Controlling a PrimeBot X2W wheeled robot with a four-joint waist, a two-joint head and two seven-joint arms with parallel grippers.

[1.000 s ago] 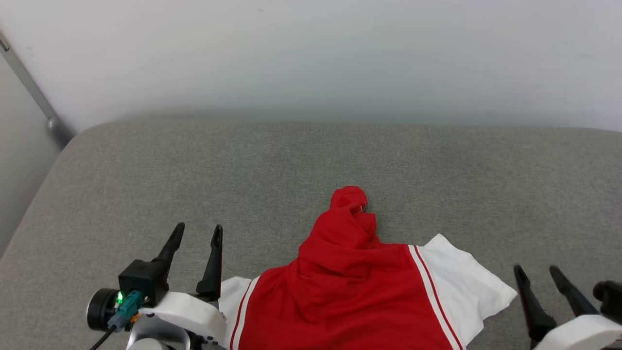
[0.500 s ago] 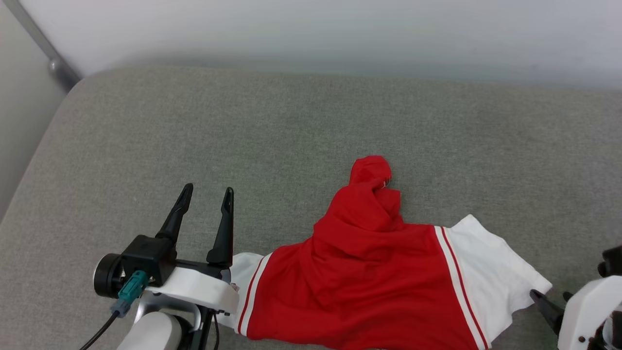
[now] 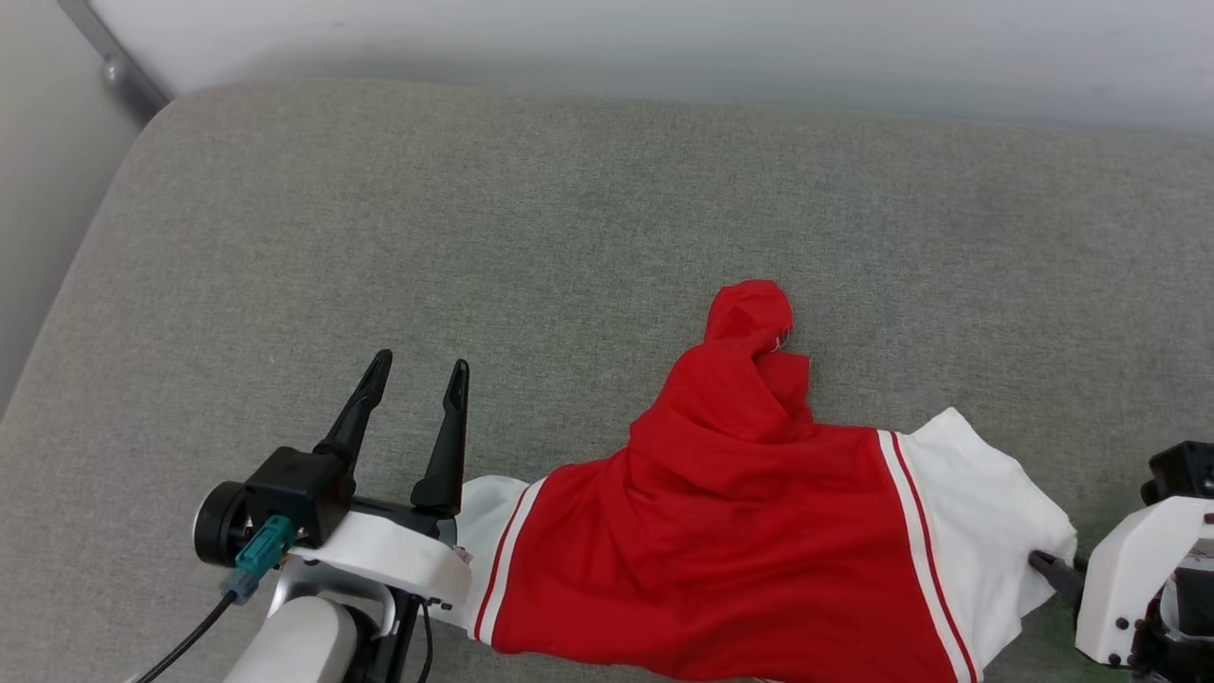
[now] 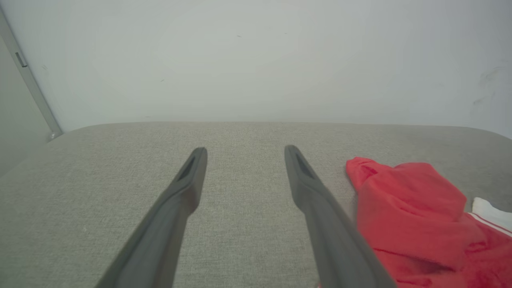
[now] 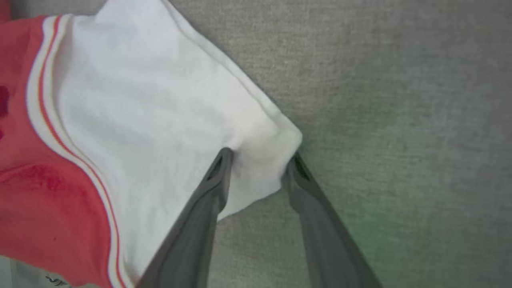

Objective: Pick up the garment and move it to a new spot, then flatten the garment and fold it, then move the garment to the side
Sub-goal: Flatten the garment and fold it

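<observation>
One grey surface [image 3: 607,190] carries the garment [image 3: 740,550], crumpled at five o'clock in the head view. The left pincer [image 3: 420,362] at eight o'clock gapes just beside its edge. The right pincer [image 5: 260,154], fingers apart, straddles its white corner at four o'clock.

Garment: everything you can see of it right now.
Red soft-knit garment with white short sleeves and red-white shoulder stripes, lying crumpled on the grey cushion, red fabric bunched into a peak toward the wall. The right gripper straddles one sleeve corner, fingers open; the left gripper, open, stands beside the other sleeve.
</observation>
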